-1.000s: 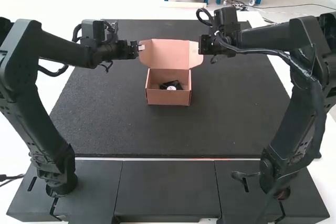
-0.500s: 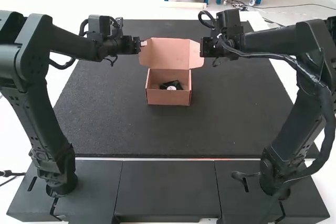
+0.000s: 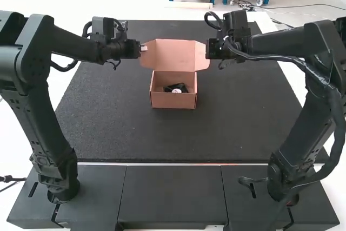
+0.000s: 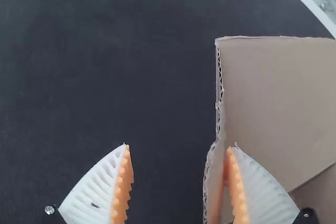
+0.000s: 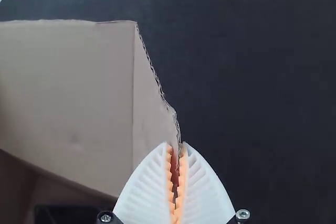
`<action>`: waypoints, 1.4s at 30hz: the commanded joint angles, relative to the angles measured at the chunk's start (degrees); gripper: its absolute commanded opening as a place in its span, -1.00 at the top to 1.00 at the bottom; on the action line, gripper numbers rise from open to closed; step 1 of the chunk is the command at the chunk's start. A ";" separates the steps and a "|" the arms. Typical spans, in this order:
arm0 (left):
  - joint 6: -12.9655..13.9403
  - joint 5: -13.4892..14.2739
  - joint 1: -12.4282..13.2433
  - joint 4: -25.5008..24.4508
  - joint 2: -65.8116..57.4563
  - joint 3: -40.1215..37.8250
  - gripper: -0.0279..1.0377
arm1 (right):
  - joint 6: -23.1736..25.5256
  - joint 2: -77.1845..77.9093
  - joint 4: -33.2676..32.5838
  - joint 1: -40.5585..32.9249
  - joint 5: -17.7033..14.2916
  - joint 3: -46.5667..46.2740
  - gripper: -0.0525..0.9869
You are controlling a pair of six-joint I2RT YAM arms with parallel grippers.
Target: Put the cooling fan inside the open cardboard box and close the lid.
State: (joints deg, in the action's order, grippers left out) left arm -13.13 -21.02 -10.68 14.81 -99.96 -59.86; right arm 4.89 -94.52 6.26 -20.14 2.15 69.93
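Over on the left, the left tool (image 4: 177, 150) sits partly open at the lid's left edge. Its 2 white ribbed fingers (image 4: 105, 192) carry saw-toothed orange pads; 1 pad is right against the raw corrugated edge and the other stands clear over the mat (image 3: 108, 106), a black, grainy sheet covering the desk. The lid (image 3: 173, 55) is plain brown cardboard, standing upright with angled side flaps. Below it sits the cardboard box (image 3: 173, 98), small, rectangular and open-topped, mid-mat. Inside it lies the cooling fan (image 3: 176, 87), dark and squarish with a pale hub, down on the box floor. Now the right: the right tool (image 5: 175, 148) is clamped tight, orange teeth meshed on the lid's right edge.
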 commanded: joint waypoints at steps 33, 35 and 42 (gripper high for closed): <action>0.21 -1.13 -4.62 -13.31 7.15 -7.38 0.56 | 3.64 1.09 0.42 -4.03 1.63 1.17 0.92; 0.29 -1.22 -4.97 -13.67 7.68 -6.59 0.55 | 3.55 1.00 0.42 -4.03 1.63 1.00 0.92; 0.38 -1.13 -5.41 -12.70 8.73 -4.13 -0.04 | 3.29 1.36 0.24 -4.03 1.71 -0.85 0.92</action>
State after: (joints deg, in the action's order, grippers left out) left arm -12.91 -21.71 -15.66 1.48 -93.03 -64.45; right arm 7.94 -94.52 7.35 -23.83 2.79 70.37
